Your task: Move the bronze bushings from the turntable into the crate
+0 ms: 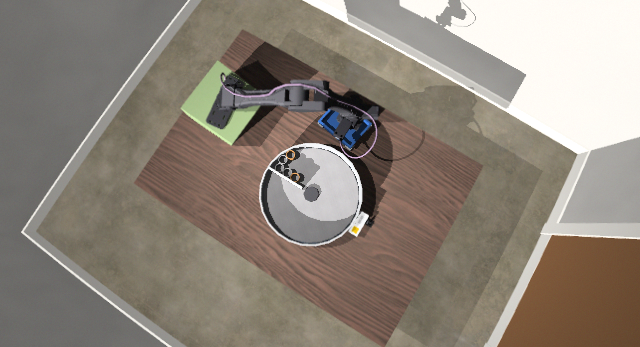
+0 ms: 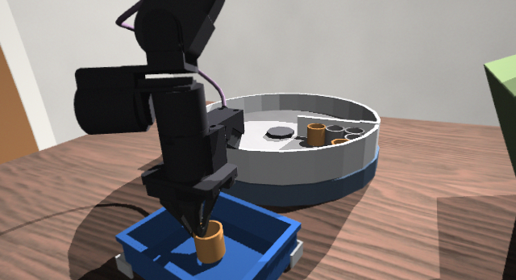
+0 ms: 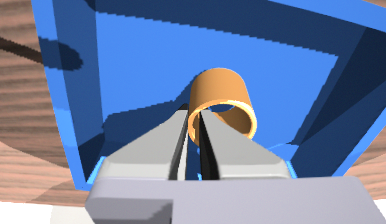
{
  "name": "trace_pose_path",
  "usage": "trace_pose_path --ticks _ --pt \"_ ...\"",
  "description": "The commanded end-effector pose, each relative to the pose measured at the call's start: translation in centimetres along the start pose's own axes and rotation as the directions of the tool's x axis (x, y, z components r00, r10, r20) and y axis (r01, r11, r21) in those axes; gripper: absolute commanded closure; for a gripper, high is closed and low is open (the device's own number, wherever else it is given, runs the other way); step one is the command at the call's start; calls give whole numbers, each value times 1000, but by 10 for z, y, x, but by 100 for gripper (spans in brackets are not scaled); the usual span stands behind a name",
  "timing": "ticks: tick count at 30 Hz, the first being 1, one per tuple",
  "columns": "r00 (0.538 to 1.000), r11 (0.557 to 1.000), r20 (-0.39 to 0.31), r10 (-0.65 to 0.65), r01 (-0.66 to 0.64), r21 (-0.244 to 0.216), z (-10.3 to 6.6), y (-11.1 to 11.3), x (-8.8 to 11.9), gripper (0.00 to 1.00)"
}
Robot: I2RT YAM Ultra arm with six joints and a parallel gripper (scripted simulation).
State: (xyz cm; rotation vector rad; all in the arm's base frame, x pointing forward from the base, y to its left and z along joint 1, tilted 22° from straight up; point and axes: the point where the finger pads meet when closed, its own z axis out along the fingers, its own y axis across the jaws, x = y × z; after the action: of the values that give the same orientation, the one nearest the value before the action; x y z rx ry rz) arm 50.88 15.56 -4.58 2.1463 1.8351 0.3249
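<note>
My gripper (image 2: 198, 231) (image 3: 193, 112) is shut on the wall of a bronze bushing (image 2: 210, 248) (image 3: 219, 86), one finger inside its opening and one outside. The bushing hangs slightly tilted inside the blue crate (image 1: 327, 118) (image 2: 250, 215) (image 3: 144, 60); its exact height above the floor is hard to tell. On the turntable (image 1: 342, 169) (image 2: 298, 167), one bronze bushing (image 1: 295, 177) (image 2: 316, 135) stands near the divider's inner end and another bronze bushing (image 1: 290, 155) (image 2: 340, 141) near the rim. Three steel bushings stand near them, including one steel bushing (image 2: 334, 130) beside the nearer bronze one.
The turntable's raised wall stands close beside the crate. A white divider (image 1: 285, 178) (image 2: 303, 123) runs from its rim toward the dark centre hub (image 1: 311, 192) (image 2: 280, 132). A white box with a yellow patch (image 1: 358, 224) is at its outer side. The arm's base stands on a green block (image 1: 200, 104).
</note>
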Motion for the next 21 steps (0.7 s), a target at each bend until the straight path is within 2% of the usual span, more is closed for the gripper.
trace_pose_path --ticks 1,9,16,21 --pt "1000 1000 -16 -1 1 -25 -7 13 5 100" --pt "1000 1000 -17 -1 0 -27 -7 13 5 100" --pt "1000 999 -29 4 -5 -50 -11 19 7 100" --pt "1000 999 -21 1 -2 -35 -8 15 5 100"
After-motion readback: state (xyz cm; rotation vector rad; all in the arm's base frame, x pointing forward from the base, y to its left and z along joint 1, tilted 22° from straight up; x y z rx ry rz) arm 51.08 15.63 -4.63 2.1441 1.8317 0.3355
